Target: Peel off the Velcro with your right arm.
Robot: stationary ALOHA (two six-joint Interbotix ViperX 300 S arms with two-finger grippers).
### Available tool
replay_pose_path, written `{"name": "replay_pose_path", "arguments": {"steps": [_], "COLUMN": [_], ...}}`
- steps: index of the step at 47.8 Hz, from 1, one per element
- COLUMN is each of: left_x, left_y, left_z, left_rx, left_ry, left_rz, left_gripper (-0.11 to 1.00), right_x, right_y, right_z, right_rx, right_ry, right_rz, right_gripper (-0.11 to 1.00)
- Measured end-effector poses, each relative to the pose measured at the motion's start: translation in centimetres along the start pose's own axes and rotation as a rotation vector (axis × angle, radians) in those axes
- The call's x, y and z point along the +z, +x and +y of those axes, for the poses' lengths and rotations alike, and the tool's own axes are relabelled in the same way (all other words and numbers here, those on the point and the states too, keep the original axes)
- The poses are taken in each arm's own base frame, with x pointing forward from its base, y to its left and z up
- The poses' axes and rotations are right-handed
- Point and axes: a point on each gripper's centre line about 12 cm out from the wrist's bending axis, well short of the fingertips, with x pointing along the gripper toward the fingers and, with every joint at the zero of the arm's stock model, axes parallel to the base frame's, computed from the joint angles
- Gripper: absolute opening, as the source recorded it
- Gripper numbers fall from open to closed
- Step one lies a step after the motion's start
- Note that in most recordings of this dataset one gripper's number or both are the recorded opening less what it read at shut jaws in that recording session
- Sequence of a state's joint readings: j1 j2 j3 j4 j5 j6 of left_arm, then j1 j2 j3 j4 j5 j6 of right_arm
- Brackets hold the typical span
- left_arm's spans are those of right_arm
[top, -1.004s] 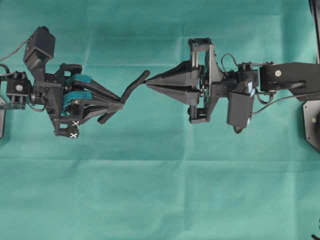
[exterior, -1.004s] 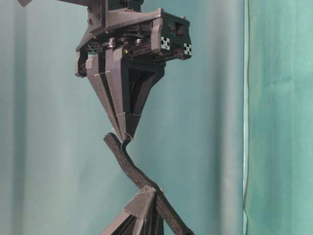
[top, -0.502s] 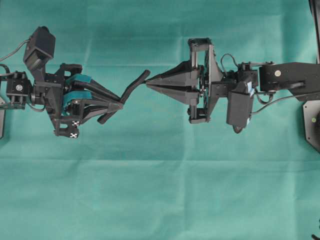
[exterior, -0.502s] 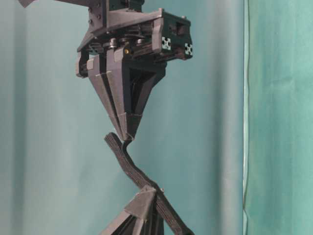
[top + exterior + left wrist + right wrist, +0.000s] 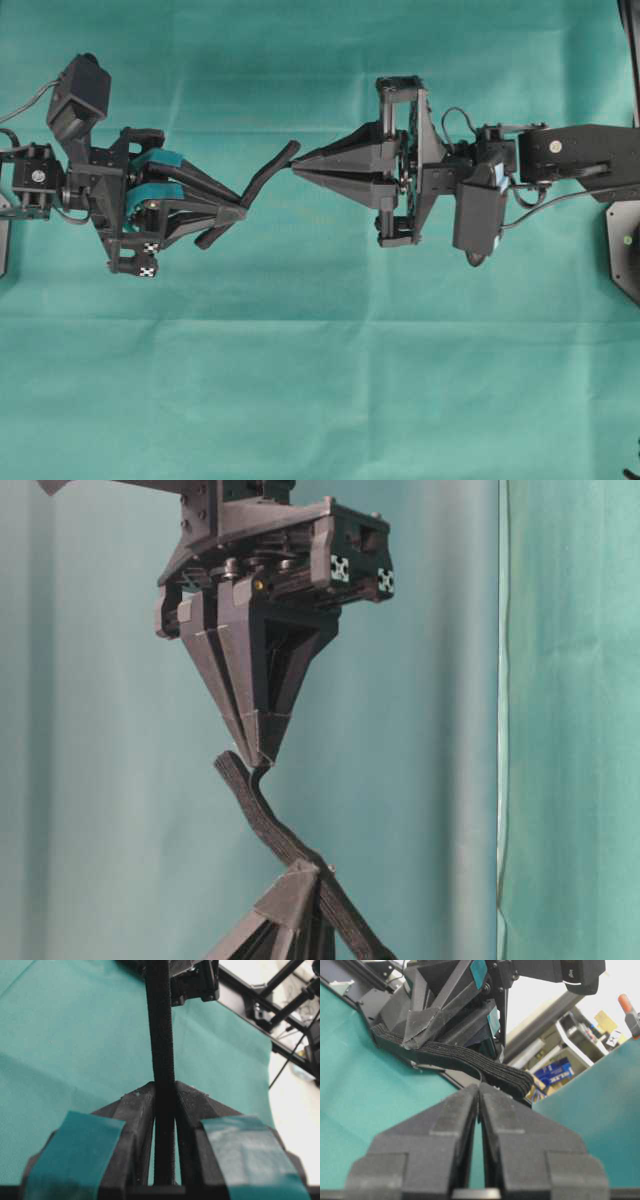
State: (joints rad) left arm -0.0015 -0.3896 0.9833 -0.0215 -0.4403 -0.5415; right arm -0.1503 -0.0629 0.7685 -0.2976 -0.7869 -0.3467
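While clamped mid-length between the teal-padded fingers (image 5: 90,1145) of the left gripper (image 5: 238,208), the Velcro (image 5: 262,180) held clear of the green cloth (image 5: 320,380), one end slanting out past the fingertips toward the right gripper (image 5: 296,165), the other end poking out behind and below them. Seen edge-on from the left wrist: black strip (image 5: 161,1050) running straight up out of the closed jaws. From the right wrist: strip (image 5: 465,1062) lying crosswise just ahead of the dark-grey fingers (image 5: 520,1135), rounded end to the right of the tips. Right gripper jaws pressed together, tips meeting at the strip's near end; a thin edge of a layer apparently pinched there (image 5: 262,770), hold itself too small to confirm. From table level: strip (image 5: 265,825) bent between the two grippers, upper end curling at the right gripper's (image 5: 256,760) point. Right arm (image 5: 580,155) reaching in level from the far side, wrist camera (image 5: 478,222) slung beside it
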Motion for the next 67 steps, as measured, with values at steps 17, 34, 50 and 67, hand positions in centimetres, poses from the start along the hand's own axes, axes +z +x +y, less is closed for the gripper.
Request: {"name": "replay_pose_path", "arguments": {"steps": [17,34,50,67], "left_x": [-0.02,0.01,-0.15,-0.17], "left_y": [0.0,-0.03,-0.03,-0.04], "left_z": [-0.03,-0.27,-0.56,-0.66], "left_rx": [-0.001,-0.011,-0.021,-0.025], "left_ry": [-0.001,0.0,0.001,0.002], "left_rz": [0.0,-0.005,-0.001,-0.002], "left_gripper": [0.1,0.1,0.1,0.1], "right_x": [0.09,-0.29,-0.24,-0.19], "right_y": [0.04,0.72,0.89,0.87], "right_z": [0.01,0.08,-0.17,-0.32], "right_rx": [0.0,0.003,-0.005,-0.012], "right_ry": [0.0,-0.002,-0.007,-0.008], "right_rz": [-0.004,0.0,-0.009,-0.017], "right_gripper": [0.23,0.23,-0.05,-0.09]}}
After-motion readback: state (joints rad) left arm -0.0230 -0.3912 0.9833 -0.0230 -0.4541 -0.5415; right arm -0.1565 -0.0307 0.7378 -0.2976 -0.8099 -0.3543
